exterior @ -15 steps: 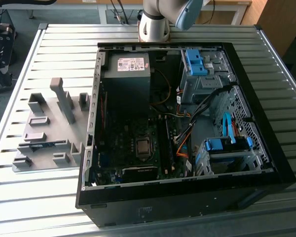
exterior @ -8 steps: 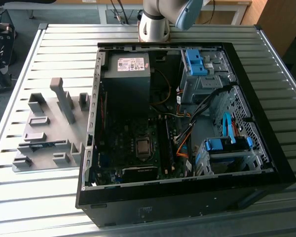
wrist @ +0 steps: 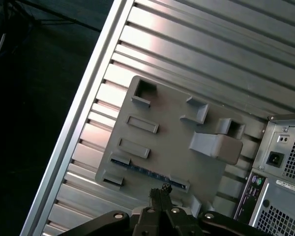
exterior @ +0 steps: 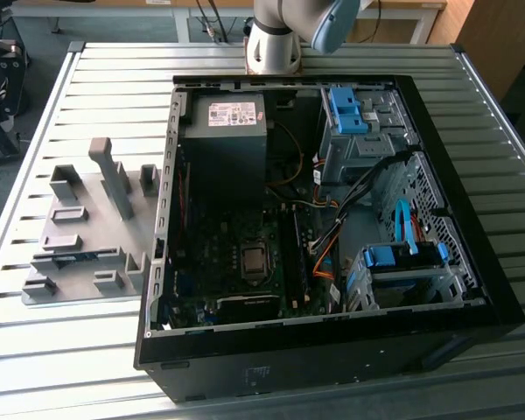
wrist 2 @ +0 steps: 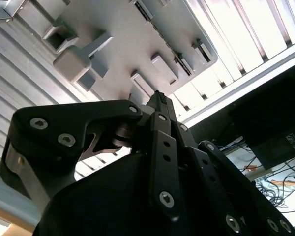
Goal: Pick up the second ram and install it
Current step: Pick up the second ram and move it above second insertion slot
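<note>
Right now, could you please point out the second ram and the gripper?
second ram (wrist: 137,168): first wrist view, middle of its blue edge.
gripper (wrist: 160,189): first wrist view, between its fingertips.

Lighting entry: bright overall, uneven.
I log white glare on the ribbed silver metal table (wrist 2: 246,29) in the second wrist view, with the black gripper (wrist 2: 160,98) underlit against it. The open black computer case (exterior: 332,359) is dim and shadowed inside.
</note>
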Action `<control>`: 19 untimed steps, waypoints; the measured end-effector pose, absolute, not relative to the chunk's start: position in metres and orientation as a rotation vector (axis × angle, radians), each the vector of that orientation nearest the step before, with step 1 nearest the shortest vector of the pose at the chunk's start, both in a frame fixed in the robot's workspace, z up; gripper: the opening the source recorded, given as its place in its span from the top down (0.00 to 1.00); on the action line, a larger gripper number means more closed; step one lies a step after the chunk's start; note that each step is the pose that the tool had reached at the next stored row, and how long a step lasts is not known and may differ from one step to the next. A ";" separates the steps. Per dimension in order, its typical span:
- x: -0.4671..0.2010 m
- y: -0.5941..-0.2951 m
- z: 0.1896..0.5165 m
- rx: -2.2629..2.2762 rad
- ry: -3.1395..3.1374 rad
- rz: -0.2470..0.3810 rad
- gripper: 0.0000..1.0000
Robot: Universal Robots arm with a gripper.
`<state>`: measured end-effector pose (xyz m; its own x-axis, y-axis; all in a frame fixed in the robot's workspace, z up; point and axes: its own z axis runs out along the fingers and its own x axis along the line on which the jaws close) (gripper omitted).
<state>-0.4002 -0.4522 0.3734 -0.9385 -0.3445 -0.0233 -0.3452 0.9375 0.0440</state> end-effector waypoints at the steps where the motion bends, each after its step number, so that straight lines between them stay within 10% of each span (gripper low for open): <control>1: -0.400 -0.452 0.373 -0.562 3.075 0.074 0.90; 19: -0.400 -0.454 0.373 -0.806 3.024 0.076 0.90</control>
<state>-0.4002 -0.4539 0.3728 -0.8674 -0.4971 -0.0233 -0.4976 0.8663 0.0440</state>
